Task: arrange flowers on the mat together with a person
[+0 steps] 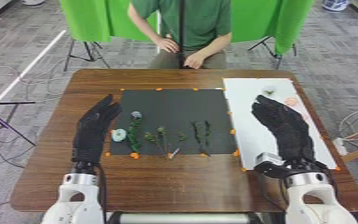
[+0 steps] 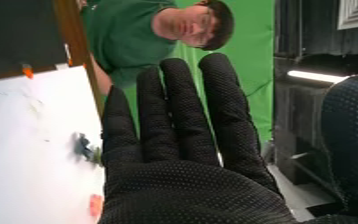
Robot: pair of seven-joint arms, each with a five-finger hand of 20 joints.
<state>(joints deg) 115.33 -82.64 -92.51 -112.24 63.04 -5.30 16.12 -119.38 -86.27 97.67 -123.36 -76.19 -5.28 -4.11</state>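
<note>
left hand [image 1: 94,127], fingers apart, by black mat [image 1: 169,107] | right hand [image 1: 284,122] spread, empty, over white mat [image 1: 249,112]; likely leaving room | stems [image 1: 200,137] laid roughly parallel, probably for easy grasping | blooms [image 1: 291,101] on white mat, perhaps spares

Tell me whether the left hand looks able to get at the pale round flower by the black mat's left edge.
Probably yes: the left hand, its fingers extended and holding nothing, is close beside the pale flower. Nothing seems to lie between them, and the person's hands are beyond the mat.
</note>
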